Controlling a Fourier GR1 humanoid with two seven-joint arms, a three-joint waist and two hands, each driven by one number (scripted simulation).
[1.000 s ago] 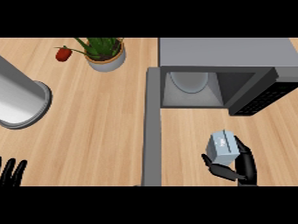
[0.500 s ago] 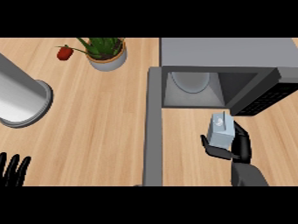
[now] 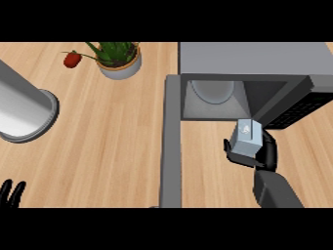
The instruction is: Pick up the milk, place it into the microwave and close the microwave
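- The left hand [image 3: 2, 193] rests at the lower left edge, fingers straight and up; its palm is cut off.
- The right hand [image 3: 259, 155] has its fingers curled round the milk [image 3: 247, 137], held above the counter [image 3: 111, 136] just before the microwave [image 3: 259, 78].
- The microwave's door [image 3: 171, 141] stands open to the left of the milk; a plate [image 3: 214, 91] lies inside.
- Left, a grey cylinder [image 3: 14, 110] stands.
- Farthest, a potted plant [image 3: 118, 61] and a red fruit [image 3: 72, 59].

Right hand [image 3: 259, 155] grips milk [image 3: 248, 136], apparently just before open microwave [image 3: 255, 61].
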